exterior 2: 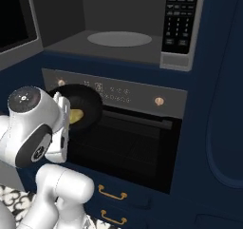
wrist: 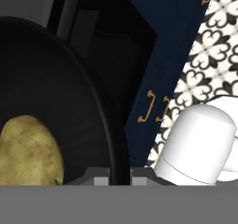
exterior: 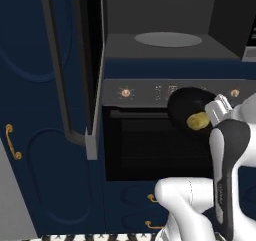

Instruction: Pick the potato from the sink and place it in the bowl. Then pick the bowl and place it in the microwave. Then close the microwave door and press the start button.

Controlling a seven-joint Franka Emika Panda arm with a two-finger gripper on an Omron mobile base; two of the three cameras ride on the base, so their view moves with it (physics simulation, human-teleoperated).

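Gripper (wrist: 114, 174) clamped on rim of bowl (exterior: 187, 110), potato (exterior: 198, 121) inside; bowl tilted, held low before oven (exterior 2: 128, 142), under open microwave (exterior 2: 118, 38). Risk: potato rolls out; bowl catches the microwave's sill on the lift

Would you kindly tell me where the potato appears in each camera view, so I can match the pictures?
Left base view: potato right of centre, inside the bowl.
Right base view: potato left of centre, in the bowl.
Hand view: potato at lower left, against the bowl.
Shared landmark: the oven's brass drawer handles.
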